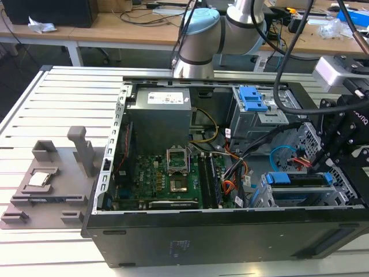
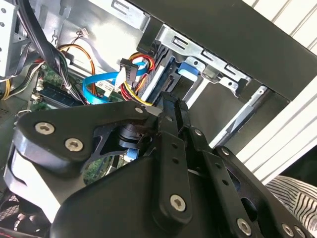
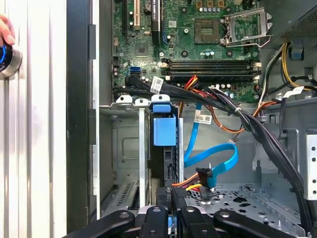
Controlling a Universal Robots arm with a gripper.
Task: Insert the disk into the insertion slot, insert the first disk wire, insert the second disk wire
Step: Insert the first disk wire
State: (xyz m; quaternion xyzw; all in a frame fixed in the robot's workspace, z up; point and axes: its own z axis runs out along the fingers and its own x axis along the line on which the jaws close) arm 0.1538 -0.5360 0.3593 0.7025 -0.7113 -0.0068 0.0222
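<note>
The disk [image 3: 165, 133] sits in the insertion slot [image 3: 127, 148], gripper [image 3: 172, 201] seemingly touching its end

Disk [image 1: 300, 180] sits in the insertion slot [image 1: 262, 199], lower right of the exterior view; motherboard [image 1: 161, 179] lies mid-frame, to its left.

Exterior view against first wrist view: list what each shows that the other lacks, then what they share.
Exterior view's extras: the grey fixture tray on the slatted table, the power supply, the arm's base joints. First wrist view's extras: a fingertip on a blue-ringed knob beside the case. Shared: the motherboard, the blue flat cable, the gripper, and the disk in its blue carrier, sitting in the insertion slot.
</note>
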